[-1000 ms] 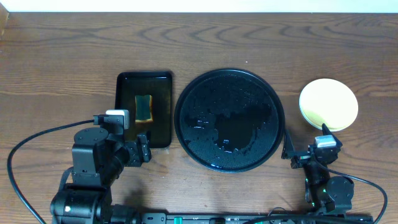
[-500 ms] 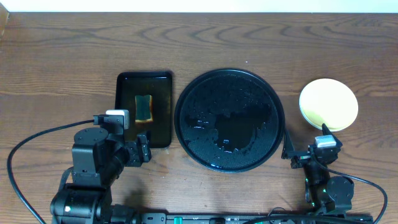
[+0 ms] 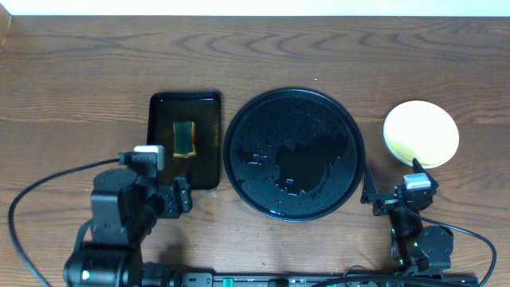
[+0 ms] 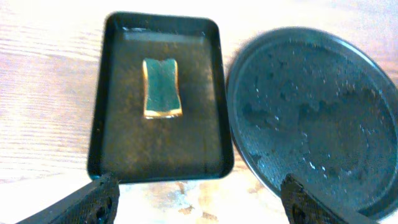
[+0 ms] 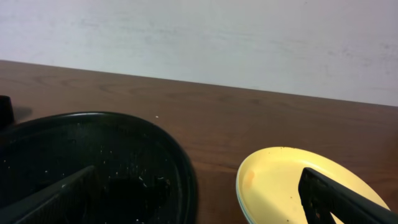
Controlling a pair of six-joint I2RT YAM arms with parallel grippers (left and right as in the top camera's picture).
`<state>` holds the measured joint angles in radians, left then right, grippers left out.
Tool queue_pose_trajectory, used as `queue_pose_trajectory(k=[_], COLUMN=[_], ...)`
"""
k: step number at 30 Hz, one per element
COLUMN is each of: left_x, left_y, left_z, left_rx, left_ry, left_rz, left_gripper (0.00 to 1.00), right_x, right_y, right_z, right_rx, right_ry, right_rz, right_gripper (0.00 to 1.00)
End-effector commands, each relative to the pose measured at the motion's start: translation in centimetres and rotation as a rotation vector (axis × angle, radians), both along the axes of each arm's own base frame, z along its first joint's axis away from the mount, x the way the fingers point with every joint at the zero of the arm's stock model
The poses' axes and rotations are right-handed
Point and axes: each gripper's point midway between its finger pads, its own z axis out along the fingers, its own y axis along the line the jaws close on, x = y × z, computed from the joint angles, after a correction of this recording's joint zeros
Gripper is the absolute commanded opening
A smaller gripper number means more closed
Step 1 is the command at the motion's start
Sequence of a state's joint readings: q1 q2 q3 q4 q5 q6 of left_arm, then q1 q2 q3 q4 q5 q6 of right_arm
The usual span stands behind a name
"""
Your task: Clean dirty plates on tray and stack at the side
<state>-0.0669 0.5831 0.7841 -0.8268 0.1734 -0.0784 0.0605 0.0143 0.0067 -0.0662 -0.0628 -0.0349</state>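
Black glossy round tray [image 3: 271,119] bare, pale yellow plastic plate [image 3: 421,132] stacked aside; left gripper [image 4: 200,196] and right gripper [image 5: 199,199] wide, empty; probably done.

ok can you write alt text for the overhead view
A large round black tray with no plates on it sits on a dark wooden table, a pale yellow plate to its right. To its left a smaller rectangular black tray holds a green sponge; the left arm and right arm sit at the near edge.

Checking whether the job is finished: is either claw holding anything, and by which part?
Nothing is held: the left claw and the right claw are both open and empty.
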Motion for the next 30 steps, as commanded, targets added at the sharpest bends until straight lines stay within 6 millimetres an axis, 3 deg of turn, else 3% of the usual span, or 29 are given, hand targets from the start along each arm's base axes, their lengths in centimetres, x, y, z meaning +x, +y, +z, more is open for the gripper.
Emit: queue_pose_trajectory(k=[1, 11, 20, 25, 29, 30], left_x=[-0.4, 1.2, 3.6, 3.5, 3.3, 3.2], left_y=[1.1, 2.3, 2.4, 2.4, 2.3, 2.3], left_z=[-0.4, -3.8, -3.2, -3.3, -6.6, -6.7], left_rx=[0.002, -0.005, 0.006, 0.128, 0.131, 0.13], left_ry=[-0.06, -0.392, -0.707, -0.728, -0.591, -0.588], left_rz=[0.053, 0.109, 0.099, 0.053, 0.043, 0.042], left_gripper=[0.83, 0.84, 0.83, 0.83, 0.84, 0.83], right_x=[0.0, 0.0, 0.0, 0.0, 0.0, 0.0], right_y=[0.1, 0.1, 0.1, 0.1, 0.1, 0.1], right_z=[0.0, 0.0, 0.0, 0.0, 0.0, 0.0], right_rx=[-0.008, -0.008, -0.008, -0.008, -0.008, -0.008], right_ry=[-0.001, -0.001, -0.001, -0.001, -0.001, -0.001], right_rz=[0.001, 0.001, 0.001, 0.001, 0.001, 0.001], right_gripper=[0.99, 0.99, 0.99, 0.99, 0.99, 0.99])
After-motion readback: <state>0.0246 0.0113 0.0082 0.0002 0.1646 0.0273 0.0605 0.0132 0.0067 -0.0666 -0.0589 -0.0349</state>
